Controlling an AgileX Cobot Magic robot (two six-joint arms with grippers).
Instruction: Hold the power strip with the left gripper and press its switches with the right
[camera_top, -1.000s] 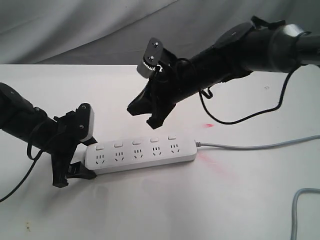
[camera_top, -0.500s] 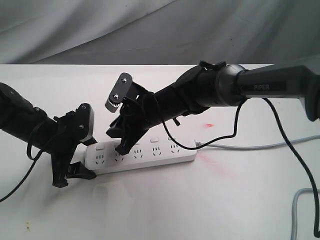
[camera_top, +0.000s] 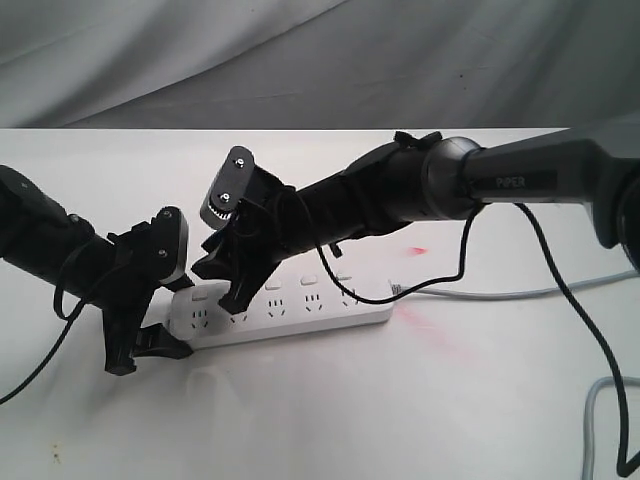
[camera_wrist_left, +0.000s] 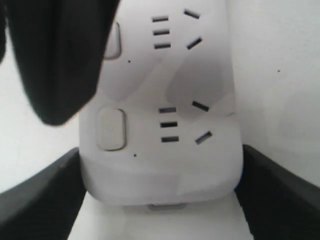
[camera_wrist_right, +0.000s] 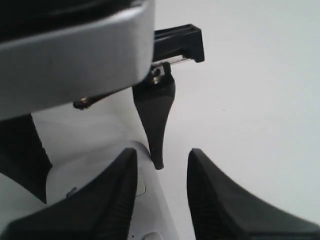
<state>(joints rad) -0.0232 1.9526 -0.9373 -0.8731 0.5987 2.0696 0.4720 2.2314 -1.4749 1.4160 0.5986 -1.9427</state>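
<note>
Power strip lies flat on the white surface. The left pincer is clamped across its rounded end. The right pincer is empty with fingers slightly apart, tips down over the switches near that held end; contact is likely but I can't confirm it. The strip reads as rigid, light, smooth plastic, so it'll probably skid or pivot under a push: grip the side walls at the end and press straight down, gently.

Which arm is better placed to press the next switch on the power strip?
The right. The right gripper is poised over the switches, while the left gripper clamps the end of the power strip.
</note>
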